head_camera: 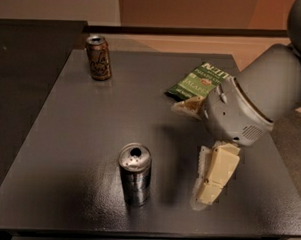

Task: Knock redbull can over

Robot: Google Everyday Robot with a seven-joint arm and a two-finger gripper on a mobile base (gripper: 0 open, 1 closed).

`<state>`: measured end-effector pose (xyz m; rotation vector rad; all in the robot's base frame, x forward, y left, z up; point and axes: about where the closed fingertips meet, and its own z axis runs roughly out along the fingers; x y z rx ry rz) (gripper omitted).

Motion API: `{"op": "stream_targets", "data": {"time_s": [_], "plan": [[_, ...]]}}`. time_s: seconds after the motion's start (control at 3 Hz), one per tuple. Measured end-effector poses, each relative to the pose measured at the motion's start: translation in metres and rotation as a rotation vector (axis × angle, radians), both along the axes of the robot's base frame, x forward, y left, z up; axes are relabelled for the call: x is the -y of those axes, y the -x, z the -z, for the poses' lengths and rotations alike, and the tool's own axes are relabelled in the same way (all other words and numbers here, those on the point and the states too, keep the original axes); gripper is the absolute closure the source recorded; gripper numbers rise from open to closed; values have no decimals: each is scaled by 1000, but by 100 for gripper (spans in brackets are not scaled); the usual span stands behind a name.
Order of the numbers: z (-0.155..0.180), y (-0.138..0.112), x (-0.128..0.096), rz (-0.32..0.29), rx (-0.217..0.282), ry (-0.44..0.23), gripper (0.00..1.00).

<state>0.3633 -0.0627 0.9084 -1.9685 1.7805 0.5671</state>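
The redbull can (134, 174) is a slim shiny silver can with a silver top. It stands upright on the dark grey table (64, 138), near the front edge and a little left of the middle. My gripper (212, 180) hangs from the big grey arm (256, 101) at the right and points down at the table. It is to the right of the can, about a can's height away, at about the same depth. It does not touch the can.
A brown can with cursive script (98, 57) stands upright at the back left of the table. A green snack bag (200, 80) lies at the back right, partly behind the arm. The table's front edge runs just below the redbull can.
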Motion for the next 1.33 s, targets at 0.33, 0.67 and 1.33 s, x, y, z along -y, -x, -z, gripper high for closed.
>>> {"op": "stream_targets", "data": {"time_s": [0.33, 0.67, 1.33], "plan": [[3, 10, -26, -30, -12, -68, 0], [7, 19, -48, -50, -29, -140, 0], [11, 41, -77, -114, -73, -194, 18]]}}
